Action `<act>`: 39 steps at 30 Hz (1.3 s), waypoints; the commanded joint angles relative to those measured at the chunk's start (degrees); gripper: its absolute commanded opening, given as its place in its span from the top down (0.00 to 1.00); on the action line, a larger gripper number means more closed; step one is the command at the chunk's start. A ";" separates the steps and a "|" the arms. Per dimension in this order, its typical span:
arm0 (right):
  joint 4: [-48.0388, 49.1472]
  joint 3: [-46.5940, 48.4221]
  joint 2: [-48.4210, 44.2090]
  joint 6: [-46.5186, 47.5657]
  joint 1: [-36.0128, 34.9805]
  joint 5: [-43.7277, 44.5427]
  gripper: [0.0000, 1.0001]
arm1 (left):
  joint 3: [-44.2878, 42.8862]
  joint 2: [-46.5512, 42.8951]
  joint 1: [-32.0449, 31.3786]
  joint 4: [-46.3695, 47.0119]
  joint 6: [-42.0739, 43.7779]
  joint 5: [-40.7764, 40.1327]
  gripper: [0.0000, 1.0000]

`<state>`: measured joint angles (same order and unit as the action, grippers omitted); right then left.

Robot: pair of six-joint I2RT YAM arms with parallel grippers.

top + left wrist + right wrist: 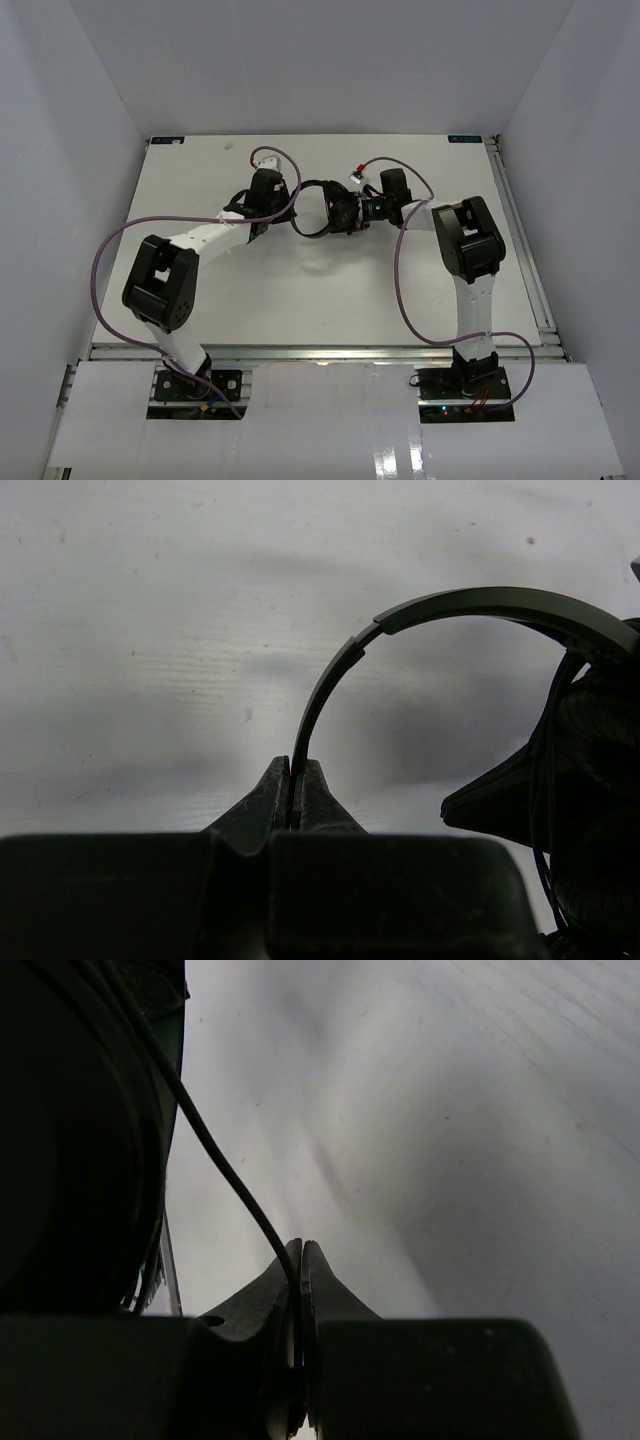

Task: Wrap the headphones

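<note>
**Inspector:** White worktop (330, 300), plain white walls on three sides. The headphones (345, 212) are at the far centre, between the two arms. The shadow beneath suggests they are raised off the surface.

**Clerk:** And the hands?

**Inspector:** The left hand (295, 775) is clamped on the thin headband (480, 598). The right hand (302, 1250) is pinched together on the cord (220, 1160).

**Clerk:** Progress?

**Inspector:** Judged part-way. Thin strands lie against the earcup (600, 760) in both wrist views, which suggests some turns are on, though their number cannot be told. The plug is not visible, so the length left to wind is unknown. The loose end appears not yet secured.

**Clerk:** Do the views differ?

**Inspector:** Overhead gives the layout only. The headphones are a dark knot there, and neither grip can be read. Only the left wrist view shows the headband grip. Only the right wrist view shows the cord running from the earcup into the closed jaws.
</note>
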<state>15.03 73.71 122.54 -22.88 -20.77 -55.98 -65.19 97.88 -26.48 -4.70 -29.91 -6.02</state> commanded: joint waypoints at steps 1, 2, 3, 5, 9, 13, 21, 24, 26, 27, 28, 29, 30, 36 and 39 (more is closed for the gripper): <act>5.34 2.66 3.12 -7.40 -1.24 0.68 0.92 | -1.74 2.54 0.96 0.76 -5.34 -1.58 1.00; 5.45 2.94 3.96 -8.06 -1.29 1.06 0.92 | -1.96 3.47 1.18 0.21 -6.06 -1.36 1.00; 5.54 3.28 4.98 -8.49 -1.38 1.32 0.92 | -2.05 4.07 1.43 -0.22 -6.66 -1.10 1.00; 5.44 3.31 5.60 -9.19 -1.46 2.31 0.92 | -2.05 5.52 1.94 -0.46 -7.79 -0.56 1.00; 5.61 2.86 6.17 -11.41 -1.60 3.70 0.92 | -2.78 8.64 3.31 -1.24 -12.80 2.55 1.00; 6.23 2.36 6.47 -13.31 -1.64 4.13 0.91 | -2.93 11.11 4.96 -0.09 -18.07 8.42 1.00; 7.43 2.75 7.17 -14.88 -1.64 5.26 0.88 | -4.13 14.16 6.36 1.89 -25.86 17.04 1.00; 7.92 2.65 7.18 -15.44 -1.64 5.45 0.85 | -5.06 15.16 6.62 1.57 -27.22 17.34 1.00; 8.09 2.39 7.00 -15.52 -1.72 5.62 0.83 | -6.35 15.94 6.71 -0.33 -27.23 16.04 1.00; 8.09 2.14 6.66 -15.52 -1.55 5.71 0.83 | -6.62 16.38 6.80 -1.53 -27.49 15.86 1.00; 8.03 2.02 6.48 -15.52 -1.55 5.83 0.82 | -7.04 16.74 6.98 -1.90 -27.67 15.74 1.00; 8.04 1.80 6.28 -15.54 -1.53 5.91 0.81 | -7.37 17.06 7.08 -2.55 -27.75 15.61 1.00; 8.11 1.52 6.06 -15.58 -1.50 5.94 0.80 | -7.62 17.34 7.11 -3.45 -27.75 15.47 1.00; 8.83 -0.59 4.32 -15.57 -0.91 6.45 0.67 | -7.53 17.38 7.24 -5.01 -27.04 14.39 1.00; 9.05 -2.05 3.41 -15.31 -0.22 6.60 0.61 | -8.18 17.73 7.33 -6.20 -26.09 13.71 1.00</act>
<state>22.20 73.86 128.92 -38.98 -21.80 -49.50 -71.74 115.52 -19.81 -7.71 -56.42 10.08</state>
